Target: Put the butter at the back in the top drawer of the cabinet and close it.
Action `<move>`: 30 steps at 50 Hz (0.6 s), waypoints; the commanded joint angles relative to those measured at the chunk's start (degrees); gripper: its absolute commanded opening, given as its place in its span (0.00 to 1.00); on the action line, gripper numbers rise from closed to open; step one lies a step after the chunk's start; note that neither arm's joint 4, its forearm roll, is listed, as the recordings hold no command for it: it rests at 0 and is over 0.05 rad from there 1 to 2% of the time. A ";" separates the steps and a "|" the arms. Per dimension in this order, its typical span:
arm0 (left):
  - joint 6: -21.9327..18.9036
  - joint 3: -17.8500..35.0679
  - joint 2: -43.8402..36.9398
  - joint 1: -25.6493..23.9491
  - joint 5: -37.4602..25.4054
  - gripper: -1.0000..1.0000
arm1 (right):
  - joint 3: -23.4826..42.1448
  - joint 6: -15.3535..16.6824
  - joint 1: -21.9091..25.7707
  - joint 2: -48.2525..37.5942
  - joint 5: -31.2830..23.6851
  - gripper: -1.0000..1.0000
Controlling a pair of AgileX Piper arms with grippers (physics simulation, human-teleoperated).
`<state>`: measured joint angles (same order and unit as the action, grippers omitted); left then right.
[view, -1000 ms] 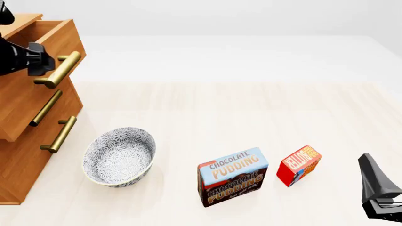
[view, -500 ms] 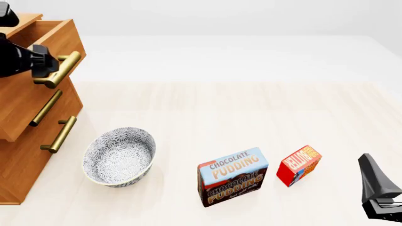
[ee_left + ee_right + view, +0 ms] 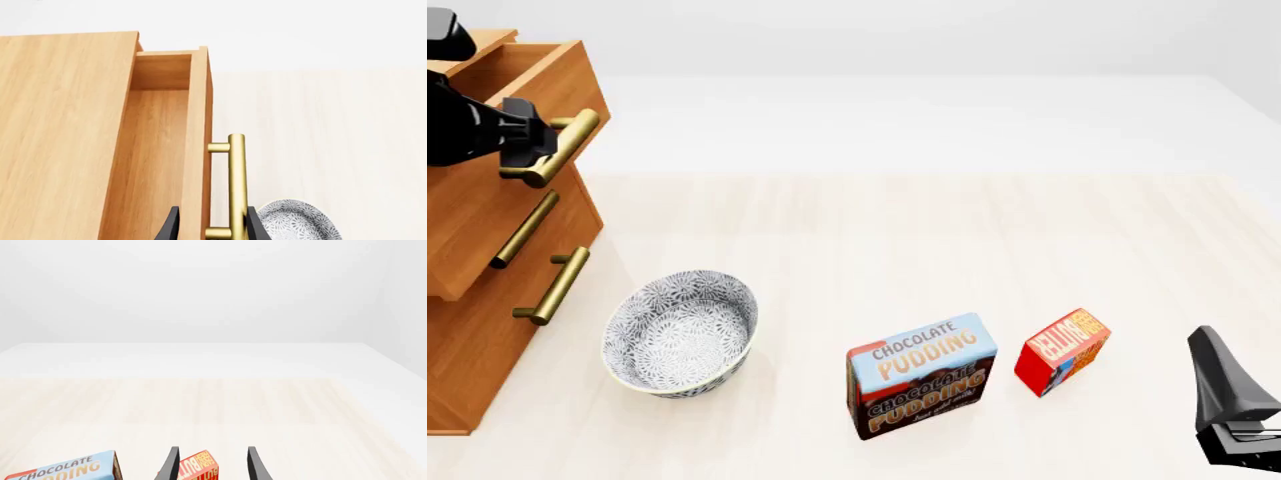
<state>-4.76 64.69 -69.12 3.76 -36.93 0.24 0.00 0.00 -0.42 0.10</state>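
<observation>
The butter [image 3: 1064, 350] is a small red box standing on the table at the front right, just right of the pudding box; in the right wrist view the butter [image 3: 200, 467] shows low between the fingers. My right gripper [image 3: 1208, 345] is open, a short way right of the butter and touching nothing. The cabinet [image 3: 474, 300] stands at the left edge. Its top drawer [image 3: 521, 70] is pulled partly out, and in the left wrist view the top drawer [image 3: 157, 150] is seen bare inside. My left gripper [image 3: 531, 135] is open, its fingers straddling the drawer front and brass handle [image 3: 236, 185].
A blue-and-brown Chocolate Pudding box [image 3: 921, 375] stands front centre. A patterned grey bowl [image 3: 681, 332] sits by the cabinet's lower drawers [image 3: 507, 260], both pushed in. Light wooden table [image 3: 934, 230] stretches behind them.
My left gripper has shifted slightly to the right over the top drawer's handle. The drawer, the butter and the right arm have not visibly moved.
</observation>
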 commanded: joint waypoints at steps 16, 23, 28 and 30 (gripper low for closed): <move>-0.22 -1.25 -0.93 -1.32 0.68 1.00 | 0.00 0.00 0.00 0.00 0.00 1.00; -0.14 -1.91 -1.00 -1.80 1.13 1.00 | 0.00 0.00 0.00 0.00 0.00 1.00; 0.11 -2.17 -0.92 -2.45 1.26 1.00 | 0.00 0.00 0.00 0.00 0.00 1.00; 0.05 -2.31 -0.91 -2.54 1.35 1.00 | 0.00 0.00 0.00 0.00 0.00 1.00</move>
<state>-4.48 63.97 -68.86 2.16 -35.80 0.24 0.00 0.00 -0.42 0.10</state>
